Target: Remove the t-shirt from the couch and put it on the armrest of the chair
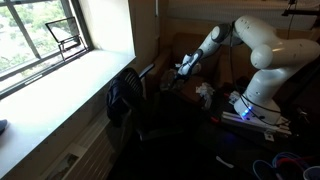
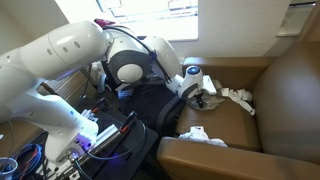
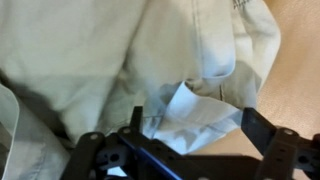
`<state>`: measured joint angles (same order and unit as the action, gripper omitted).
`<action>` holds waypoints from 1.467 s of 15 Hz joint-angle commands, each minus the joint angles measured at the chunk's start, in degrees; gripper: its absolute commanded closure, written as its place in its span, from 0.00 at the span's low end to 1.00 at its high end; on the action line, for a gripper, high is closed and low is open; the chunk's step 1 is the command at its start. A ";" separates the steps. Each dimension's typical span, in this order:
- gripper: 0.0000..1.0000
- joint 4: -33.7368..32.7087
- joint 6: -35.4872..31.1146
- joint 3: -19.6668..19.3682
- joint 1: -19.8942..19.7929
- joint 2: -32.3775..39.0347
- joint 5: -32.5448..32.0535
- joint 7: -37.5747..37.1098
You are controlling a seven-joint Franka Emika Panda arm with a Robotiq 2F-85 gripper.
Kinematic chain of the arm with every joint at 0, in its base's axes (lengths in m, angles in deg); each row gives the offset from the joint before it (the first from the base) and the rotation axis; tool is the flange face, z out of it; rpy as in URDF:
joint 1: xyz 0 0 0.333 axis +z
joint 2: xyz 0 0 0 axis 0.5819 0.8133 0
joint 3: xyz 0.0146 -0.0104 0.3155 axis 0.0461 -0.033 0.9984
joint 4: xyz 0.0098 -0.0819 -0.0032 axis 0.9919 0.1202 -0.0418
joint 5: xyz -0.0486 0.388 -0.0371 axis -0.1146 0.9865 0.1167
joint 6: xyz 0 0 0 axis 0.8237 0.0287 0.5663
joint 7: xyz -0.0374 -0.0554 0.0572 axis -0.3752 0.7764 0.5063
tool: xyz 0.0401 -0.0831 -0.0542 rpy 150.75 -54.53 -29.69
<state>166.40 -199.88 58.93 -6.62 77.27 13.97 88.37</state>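
The pale cream t-shirt (image 3: pixel 120 50) lies crumpled on the brown couch (image 2: pixel 285 90) and fills most of the wrist view. In an exterior view it shows as a white heap (image 2: pixel 232 97) on the seat. My gripper (image 3: pixel 198 125) hangs just over it, open, with a fold of the shirt between the two black fingers, not pinched. The gripper also shows in both exterior views (image 2: pixel 200 92) (image 1: pixel 183 68) at the couch seat. A dark chair (image 1: pixel 125 95) stands between the window and the couch; its armrest (image 1: pixel 148 72) is dim.
A second white cloth (image 2: pixel 200 135) lies on the couch's near edge, also in an exterior view (image 1: pixel 205 93). The robot base with cables (image 2: pixel 85 135) stands beside the couch. A bright window sill (image 1: pixel 60 85) runs along one side.
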 commanded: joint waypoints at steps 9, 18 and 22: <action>0.77 -0.23 -7.19 2.58 -0.07 1.69 0.85 1.05; 0.99 6.84 -13.73 12.11 -7.83 -3.93 -4.38 1.05; 0.99 17.54 -25.09 19.86 -16.90 -10.92 -14.83 0.93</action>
<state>172.84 -218.07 74.36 -16.54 73.13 5.13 88.51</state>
